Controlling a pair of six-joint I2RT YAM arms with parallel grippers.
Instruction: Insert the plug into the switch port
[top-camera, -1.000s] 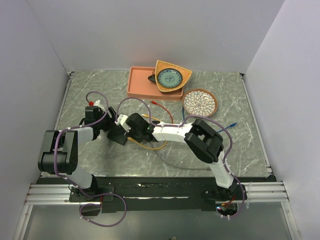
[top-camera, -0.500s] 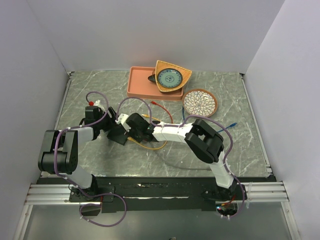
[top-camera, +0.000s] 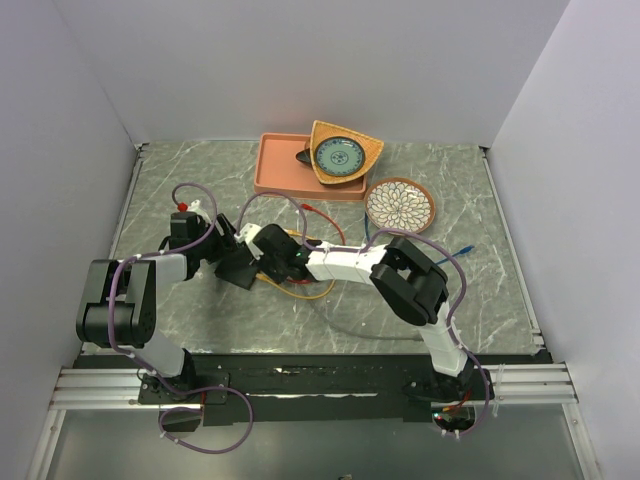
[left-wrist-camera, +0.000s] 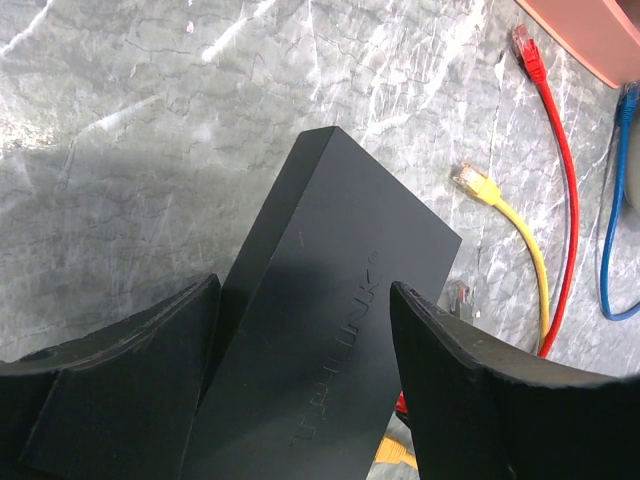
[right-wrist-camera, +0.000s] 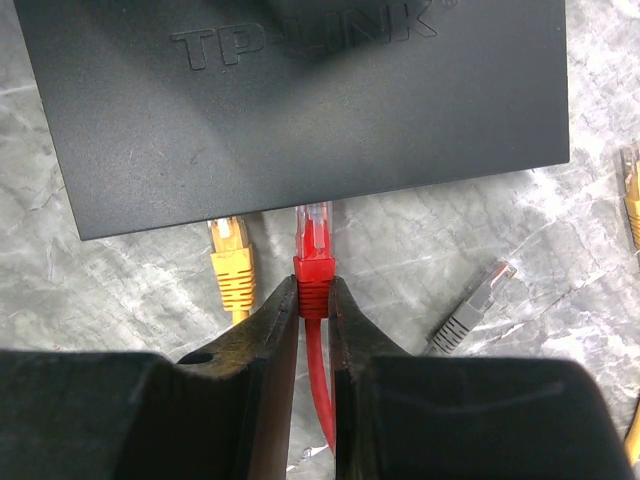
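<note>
Plug (right-wrist-camera: 316, 245) in right claw (right-wrist-camera: 313, 290), tip at switch (right-wrist-camera: 300, 100) edge.

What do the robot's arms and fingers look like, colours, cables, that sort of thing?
The left arm and right arm have bulky black joints, white links and looping purple cables. Their fingers are matte black, wedge-shaped.
</note>
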